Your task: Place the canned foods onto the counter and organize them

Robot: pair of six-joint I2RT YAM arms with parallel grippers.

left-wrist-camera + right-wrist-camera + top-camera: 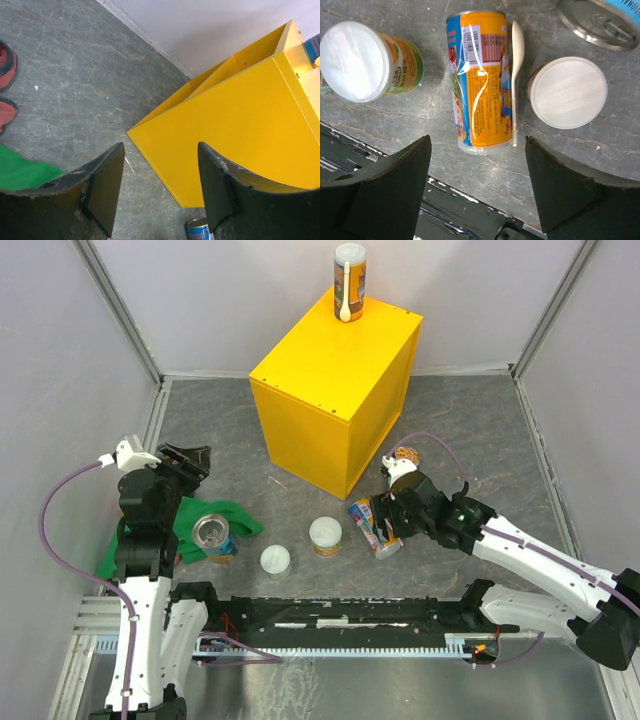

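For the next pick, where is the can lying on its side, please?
The can lies right of centre in the top view, off the counter's near corner, beneath the right pincer.

Even bright overhead light, soft shadows; glare on lying can's wrapper (480, 80); near fingers blurred.

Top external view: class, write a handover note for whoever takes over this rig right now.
Left claw: open, empty, facing the yellow counter.
Right claw: open, over the lying tall orange can.
Done: one tall can stands on the counter.
To do, at least: the lying can, the blue can on the green cloth, a short white-lidded can, a second short can.
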